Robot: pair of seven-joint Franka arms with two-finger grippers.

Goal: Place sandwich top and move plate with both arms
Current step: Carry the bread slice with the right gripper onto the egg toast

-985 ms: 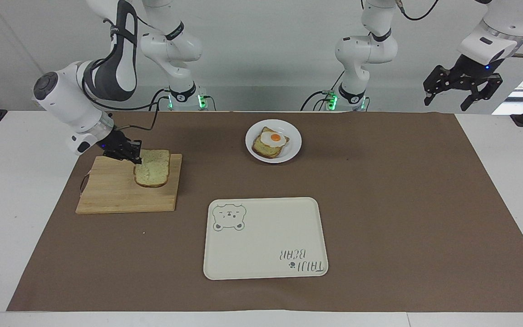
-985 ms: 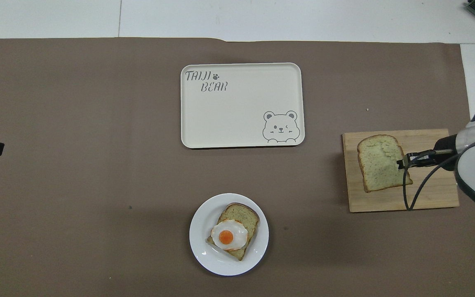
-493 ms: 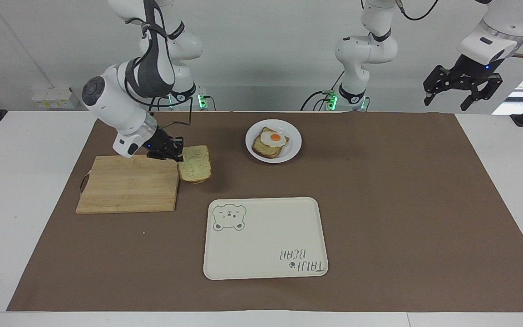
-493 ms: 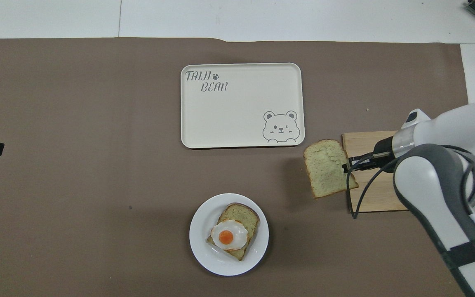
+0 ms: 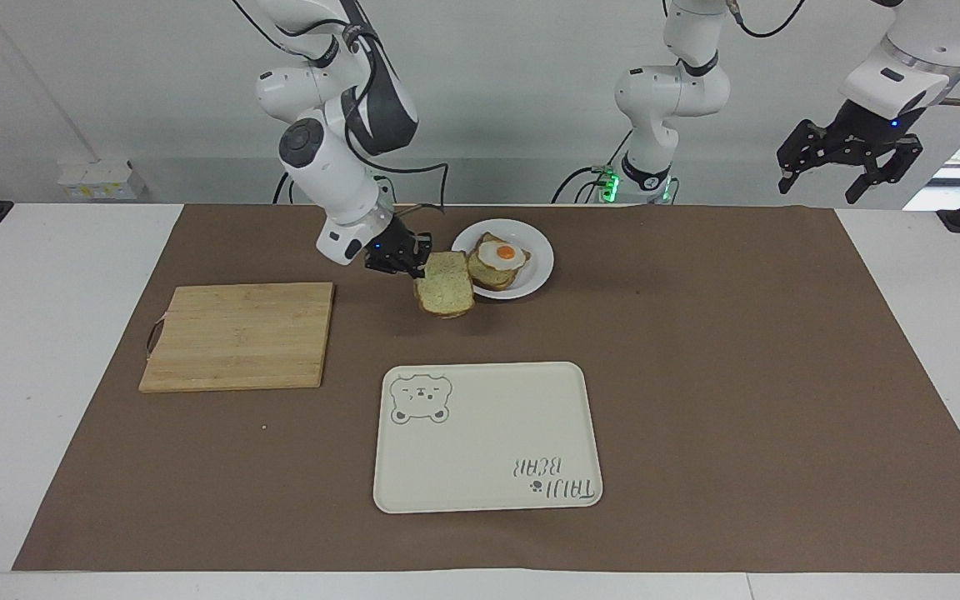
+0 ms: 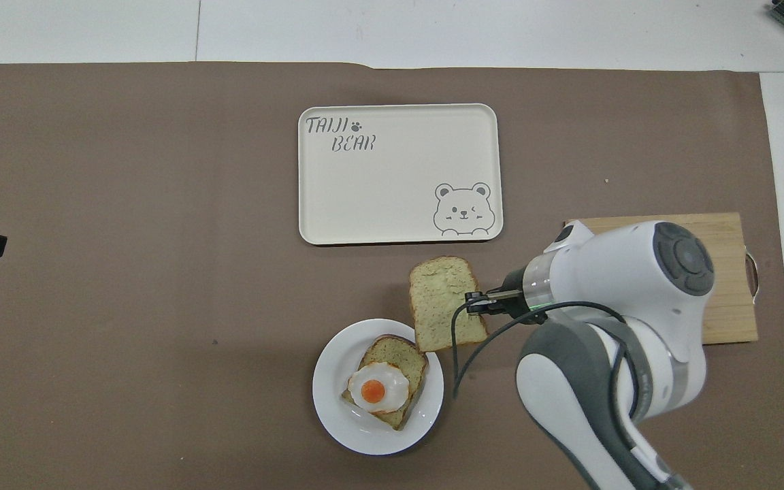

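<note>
My right gripper (image 5: pixel 416 265) (image 6: pixel 471 303) is shut on the edge of the sandwich top (image 5: pixel 445 285) (image 6: pixel 444 301), a plain pale slice with a brown crust, held flat in the air beside the plate's rim. The small white plate (image 5: pixel 535 275) (image 6: pixel 334 412) carries a bread slice topped with a fried egg (image 5: pixel 502 254) (image 6: pixel 377 390). My left gripper (image 5: pixel 847 172) hangs open, high above the table's corner at the left arm's end, where that arm waits; the overhead view shows only its tip, at the left edge.
A bare wooden cutting board (image 5: pixel 238 335) (image 6: pixel 729 272) lies toward the right arm's end. A cream tray with a bear drawing (image 5: pixel 487 435) (image 6: pixel 399 173) lies farther from the robots than the plate. Brown paper (image 5: pixel 738 375) covers the table.
My right gripper has carried the sandwich top off the cutting board and across the paper to the plate's edge. The left arm has not moved.
</note>
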